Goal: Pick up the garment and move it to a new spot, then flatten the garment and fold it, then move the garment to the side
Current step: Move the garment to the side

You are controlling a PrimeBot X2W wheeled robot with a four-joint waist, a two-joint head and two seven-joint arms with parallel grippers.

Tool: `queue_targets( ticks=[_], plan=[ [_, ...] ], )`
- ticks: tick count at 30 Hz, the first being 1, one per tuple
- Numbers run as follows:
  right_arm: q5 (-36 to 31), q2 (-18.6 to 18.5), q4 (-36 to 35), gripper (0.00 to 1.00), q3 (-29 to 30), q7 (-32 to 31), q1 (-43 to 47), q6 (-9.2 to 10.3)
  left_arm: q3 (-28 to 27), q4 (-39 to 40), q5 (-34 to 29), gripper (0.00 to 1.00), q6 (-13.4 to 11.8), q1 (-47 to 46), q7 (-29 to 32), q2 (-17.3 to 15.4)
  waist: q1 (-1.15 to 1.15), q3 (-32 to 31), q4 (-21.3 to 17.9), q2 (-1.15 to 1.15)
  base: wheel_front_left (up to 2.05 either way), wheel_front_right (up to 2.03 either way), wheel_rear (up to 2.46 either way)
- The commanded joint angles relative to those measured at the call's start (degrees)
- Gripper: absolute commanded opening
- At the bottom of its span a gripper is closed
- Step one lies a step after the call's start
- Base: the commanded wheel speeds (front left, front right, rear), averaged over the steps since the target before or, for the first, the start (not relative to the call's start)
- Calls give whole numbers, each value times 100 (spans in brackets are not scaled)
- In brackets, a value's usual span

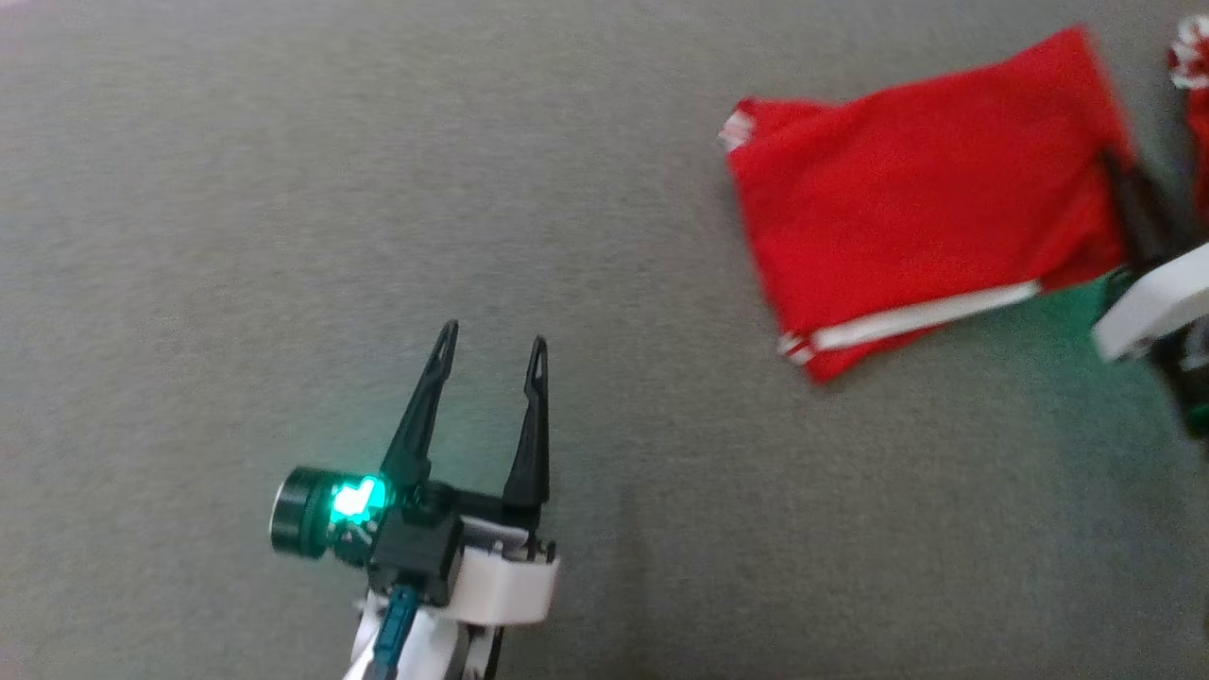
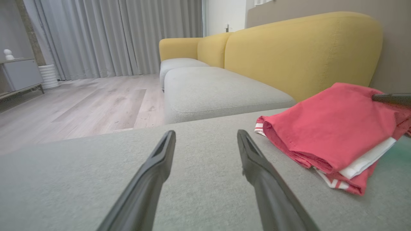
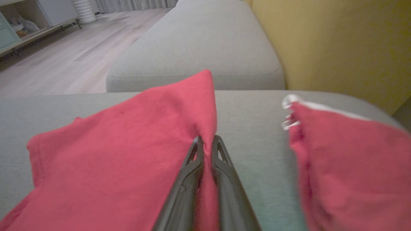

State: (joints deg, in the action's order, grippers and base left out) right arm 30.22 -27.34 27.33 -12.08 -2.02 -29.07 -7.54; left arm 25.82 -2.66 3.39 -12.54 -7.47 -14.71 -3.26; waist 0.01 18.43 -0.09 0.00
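A folded red garment (image 1: 916, 189) with white stripes lies on the grey cushion (image 1: 283, 236) at the upper right of the head view. My right gripper (image 1: 1124, 189) is shut on its right edge; in the right wrist view the fingers (image 3: 207, 144) pinch a raised fold of the red garment (image 3: 128, 150). My left gripper (image 1: 491, 345) hovers open over bare cushion, well left of the cloth. From the left wrist, that gripper (image 2: 205, 138) is open, and the garment (image 2: 327, 128) sits to its right.
A second red garment (image 1: 1192, 85) with white trim lies at the far right edge (image 3: 346, 154). A yellow sofa back (image 2: 305, 48) rises behind the cushion. Another grey seat cushion (image 2: 215, 89) and wooden floor (image 2: 80, 102) lie beyond.
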Motion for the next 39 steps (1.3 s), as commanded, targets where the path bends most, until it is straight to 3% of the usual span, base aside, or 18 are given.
queue_targets(
  ticks=[1,10,11,12,13,17,21,25,31,36,39],
  plan=[
    [-12,-256,-249,0,45,38,-141,5,-155,197,-80,100,-2,-173,-29,37,-1,310,-328,0,0,0,0],
    [-216,-1160,-959,0,1223,-225,-376,5,-113,296,-295,100,35,-718,-29,38,-1,964,-707,0,0,0,0],
    [-281,-1208,-1001,22,1419,-258,-363,5,-106,315,-310,100,37,-777,-29,38,-1,1037,-706,0,0,0,0],
    [-358,-1241,-1042,74,1599,-310,-326,5,-102,353,-317,100,40,-842,-29,38,-1,1103,-697,0,0,0,0],
    [-452,-1238,-1080,100,1793,-349,-283,5,-102,380,-322,100,38,-896,-29,38,-1,1159,-688,0,0,0,0],
    [-872,-879,-1368,100,2262,-419,27,5,-129,401,-270,100,-37,-989,-29,38,-1,1210,-625,0,0,0,0],
    [-1220,-246,-1628,100,2235,-388,454,5,-87,374,6,100,-44,-930,-29,38,-1,952,-476,0,0,0,0],
    [-1261,378,-1666,100,1893,-160,910,5,-56,260,414,100,161,-701,-29,38,-1,519,-276,0,0,0,0],
    [-1090,1014,-1366,100,1063,556,1545,5,-232,265,377,100,114,-315,-29,38,-1,-177,38,0,0,0,0],
    [-1150,1382,-1025,100,387,1504,2103,5,-423,352,236,100,-13,107,-29,38,-1,-730,338,0,0,0,0],
    [-1213,1562,-960,100,220,1649,2359,5,-504,393,278,100,-35,263,-29,38,-1,-906,433,0,0,0,0]
  ],
)
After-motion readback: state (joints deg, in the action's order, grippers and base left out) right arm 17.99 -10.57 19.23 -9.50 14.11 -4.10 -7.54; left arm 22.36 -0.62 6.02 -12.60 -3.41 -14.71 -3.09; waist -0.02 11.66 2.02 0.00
